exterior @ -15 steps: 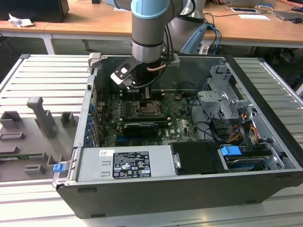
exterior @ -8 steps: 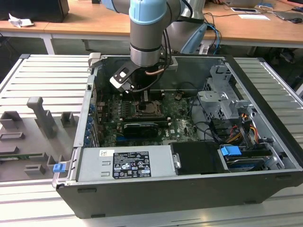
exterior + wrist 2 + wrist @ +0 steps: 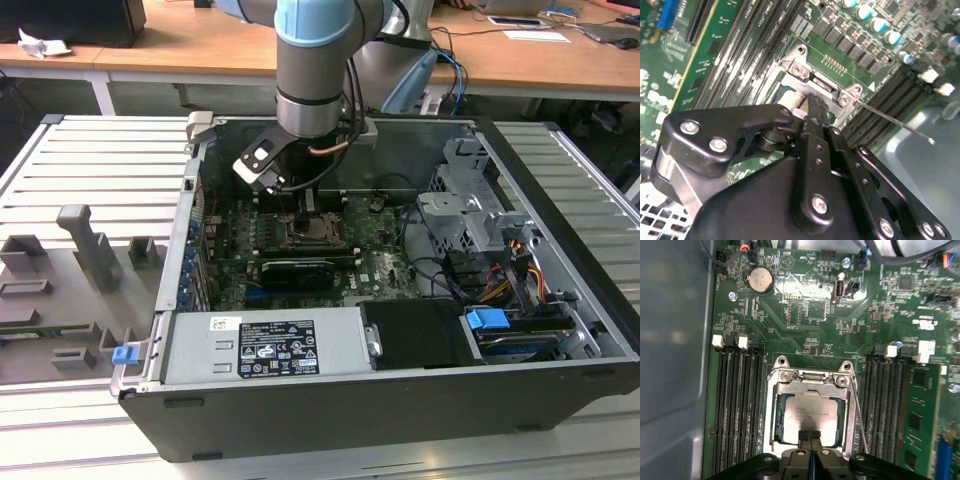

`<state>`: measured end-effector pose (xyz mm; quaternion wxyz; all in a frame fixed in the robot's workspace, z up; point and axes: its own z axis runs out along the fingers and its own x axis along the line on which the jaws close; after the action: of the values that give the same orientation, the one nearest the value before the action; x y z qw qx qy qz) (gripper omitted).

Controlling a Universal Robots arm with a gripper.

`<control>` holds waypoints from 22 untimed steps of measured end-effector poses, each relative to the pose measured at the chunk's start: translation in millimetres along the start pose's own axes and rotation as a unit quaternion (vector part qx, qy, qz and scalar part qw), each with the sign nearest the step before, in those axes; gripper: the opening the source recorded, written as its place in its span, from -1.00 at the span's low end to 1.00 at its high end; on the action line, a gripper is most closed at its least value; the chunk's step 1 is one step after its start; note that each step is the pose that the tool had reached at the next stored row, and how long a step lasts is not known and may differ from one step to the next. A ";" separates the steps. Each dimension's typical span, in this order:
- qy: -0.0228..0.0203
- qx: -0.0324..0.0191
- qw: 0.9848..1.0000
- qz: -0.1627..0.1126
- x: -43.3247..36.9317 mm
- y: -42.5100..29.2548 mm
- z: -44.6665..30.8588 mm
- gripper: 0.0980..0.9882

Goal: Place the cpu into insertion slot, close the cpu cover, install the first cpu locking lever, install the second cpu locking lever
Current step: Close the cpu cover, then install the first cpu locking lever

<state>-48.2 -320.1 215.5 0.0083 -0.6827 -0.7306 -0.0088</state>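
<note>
The cpu (image 3: 812, 412) lies already in the insertion slot (image 3: 781, 420), near the middle of the green circuit board (image 3: 810, 335). The cpu cover (image 3: 768, 415) seems to be folded down around it. My jaws are narrow, closed together on nothing, and my gripper (image 3: 810, 434) touches the rim of the cover. One thin locking lever (image 3: 860, 415) beside the slot stands free, so I judge the lever steps are not yet done.

Bright, even room light fills the open case (image 3: 400, 400) with soft shadow under the arm (image 3: 315, 70), a pale sheen lies on the cpu (image 3: 812, 412), and the case wall (image 3: 670, 365) looks blurred in the first wrist view.
</note>
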 end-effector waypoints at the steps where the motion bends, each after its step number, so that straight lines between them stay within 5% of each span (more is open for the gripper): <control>1: 0.000 0.000 1.000 0.000 0.0 0.2 -3.3 -0.98; 11: 0.000 0.000 1.000 0.000 -0.8 12.6 -3.6 -0.98; 22: 0.000 0.000 1.000 0.000 -1.1 17.0 -3.7 -0.98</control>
<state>-31.2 -320.1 219.2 0.0083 -0.6826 -0.7307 -0.0088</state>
